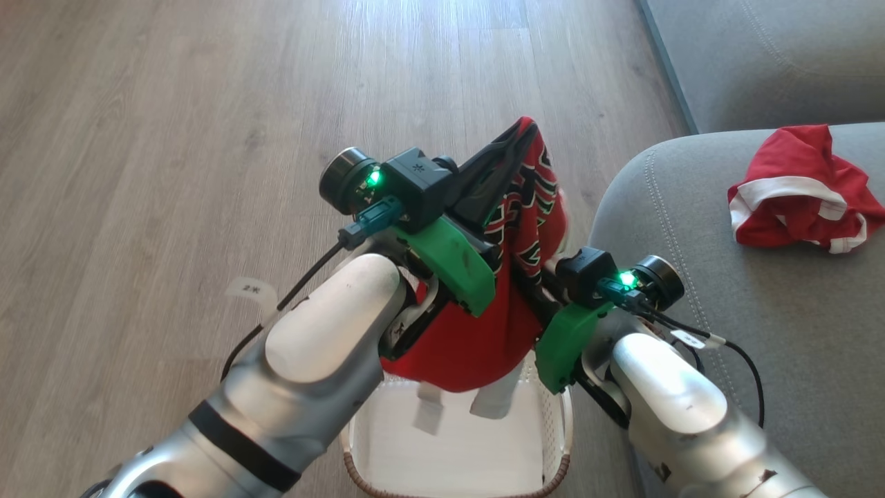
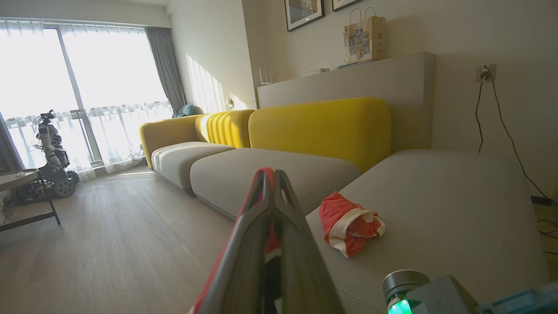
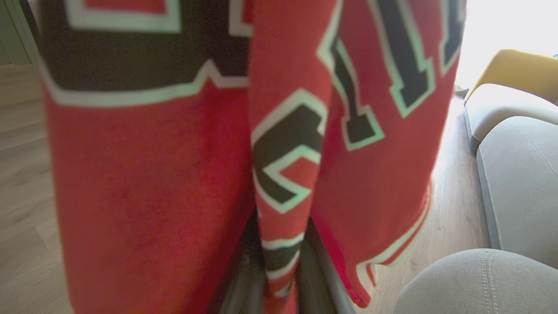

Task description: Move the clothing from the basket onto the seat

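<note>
Clothing: a red jersey with black, white-edged numerals and white trim, hanging in loose vertical folds over the basket, its lower hem dipping just inside the rim. Left claw is pressed together on the top edge and holds it up. Right claw pinches a narrow fold lower down. A second red garment, white-banded, lies crumpled on the grey seat, right of the basket. Wood floor beneath.
</note>
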Tool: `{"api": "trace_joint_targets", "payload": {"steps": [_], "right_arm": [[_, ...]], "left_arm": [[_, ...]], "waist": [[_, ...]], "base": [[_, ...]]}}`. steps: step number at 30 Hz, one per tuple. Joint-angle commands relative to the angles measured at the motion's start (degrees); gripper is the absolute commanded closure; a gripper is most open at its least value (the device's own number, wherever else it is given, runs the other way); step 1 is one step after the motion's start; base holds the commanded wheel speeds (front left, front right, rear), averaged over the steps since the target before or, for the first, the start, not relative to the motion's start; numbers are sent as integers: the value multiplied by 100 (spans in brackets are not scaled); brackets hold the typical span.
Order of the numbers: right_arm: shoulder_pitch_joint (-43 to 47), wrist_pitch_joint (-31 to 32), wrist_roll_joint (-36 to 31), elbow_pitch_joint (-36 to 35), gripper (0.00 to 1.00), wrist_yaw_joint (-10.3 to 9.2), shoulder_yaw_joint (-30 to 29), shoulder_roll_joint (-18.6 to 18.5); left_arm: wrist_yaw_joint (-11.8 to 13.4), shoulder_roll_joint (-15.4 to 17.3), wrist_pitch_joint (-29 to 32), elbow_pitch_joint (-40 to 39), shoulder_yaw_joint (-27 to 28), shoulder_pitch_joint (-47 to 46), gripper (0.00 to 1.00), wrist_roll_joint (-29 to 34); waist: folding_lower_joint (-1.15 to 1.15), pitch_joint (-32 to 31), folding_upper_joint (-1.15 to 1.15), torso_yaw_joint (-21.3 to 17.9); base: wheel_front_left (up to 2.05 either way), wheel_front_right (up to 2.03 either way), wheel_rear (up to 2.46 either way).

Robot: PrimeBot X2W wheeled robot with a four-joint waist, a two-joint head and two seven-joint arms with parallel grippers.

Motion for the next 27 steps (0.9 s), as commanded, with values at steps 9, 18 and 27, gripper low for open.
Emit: {"api": "trace_joint_targets", "payload": {"steps": [9, 18, 27], "right_arm": [[-233, -77, 127, -567, 100, 40, -171, 49], [-210, -77, 76, -800, 100, 40, -485, -243], [-257, -77, 28, -914, 100, 40, -758, -456]], "left_arm": [[123, 269, -52, 47, 256, -13, 100, -217], [232, 354, -332, 447, 424, 351, 0, -441], [197, 316, -610, 670, 402, 741, 0, -541]], "waist": [[0, 58, 0, -140], [0, 94, 0, -508], [0, 138, 0, -985]], "base": [[0, 0, 0], [0, 0, 0], [0, 0, 0]]}}
